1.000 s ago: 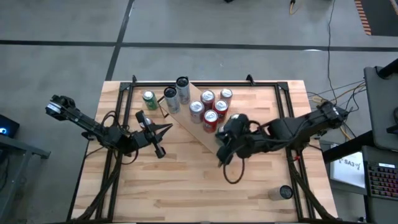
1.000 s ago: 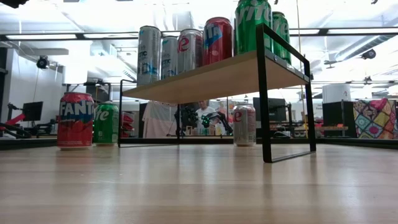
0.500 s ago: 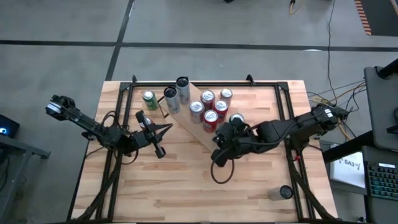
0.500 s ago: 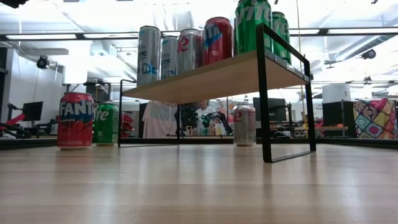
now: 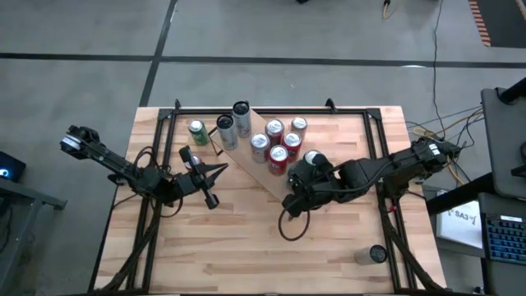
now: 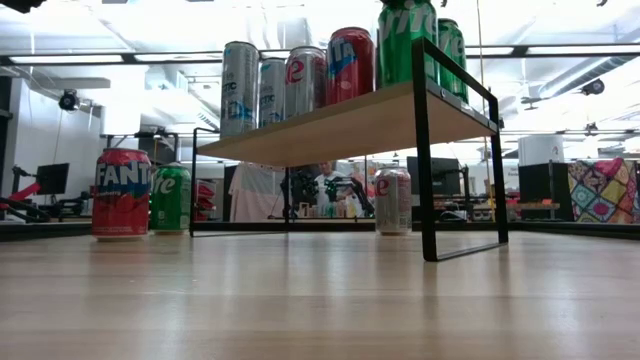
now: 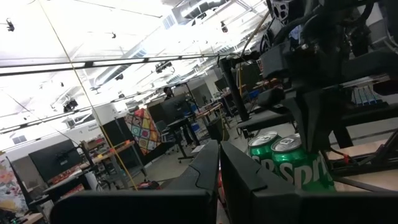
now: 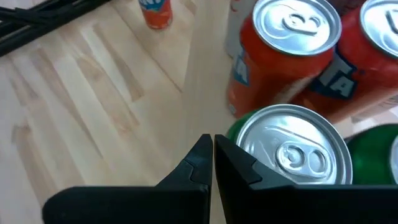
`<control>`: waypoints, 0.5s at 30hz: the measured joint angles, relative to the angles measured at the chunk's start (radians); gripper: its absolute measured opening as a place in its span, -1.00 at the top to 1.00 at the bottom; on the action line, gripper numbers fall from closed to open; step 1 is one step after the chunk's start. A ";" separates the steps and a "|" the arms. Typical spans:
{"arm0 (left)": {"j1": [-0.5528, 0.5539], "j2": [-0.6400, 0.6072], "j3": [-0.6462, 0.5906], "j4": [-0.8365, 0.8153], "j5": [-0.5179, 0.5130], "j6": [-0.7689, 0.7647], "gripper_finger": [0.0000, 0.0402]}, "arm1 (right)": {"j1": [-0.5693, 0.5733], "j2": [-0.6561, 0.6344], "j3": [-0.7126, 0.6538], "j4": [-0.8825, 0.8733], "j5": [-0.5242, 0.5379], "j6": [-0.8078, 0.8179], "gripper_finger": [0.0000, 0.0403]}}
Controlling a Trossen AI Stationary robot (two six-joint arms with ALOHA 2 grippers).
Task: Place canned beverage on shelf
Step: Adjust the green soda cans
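Hovering empty above cans already standing on the shelf (image 5: 261, 168), the right gripper (image 5: 289, 205) has its fingers clenched on nothing.
A green can (image 8: 292, 152) sits just beneath it; left gripper (image 5: 222, 168) waits clenched nearby, likely parked clear.

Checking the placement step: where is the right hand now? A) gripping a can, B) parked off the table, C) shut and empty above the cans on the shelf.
C: the right hand is shut, holding nothing, above a green can on the shelf.
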 joint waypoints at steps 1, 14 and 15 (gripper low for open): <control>0.000 0.000 0.000 0.000 0.000 0.000 1.00 | 0.000 0.000 0.000 -0.007 0.003 0.005 0.96; 0.000 0.000 0.000 0.000 0.000 0.000 1.00 | 0.000 -0.001 0.000 -0.027 0.026 0.032 0.96; 0.000 0.000 0.000 0.000 0.000 0.000 1.00 | 0.000 -0.002 0.000 -0.027 0.026 0.032 0.96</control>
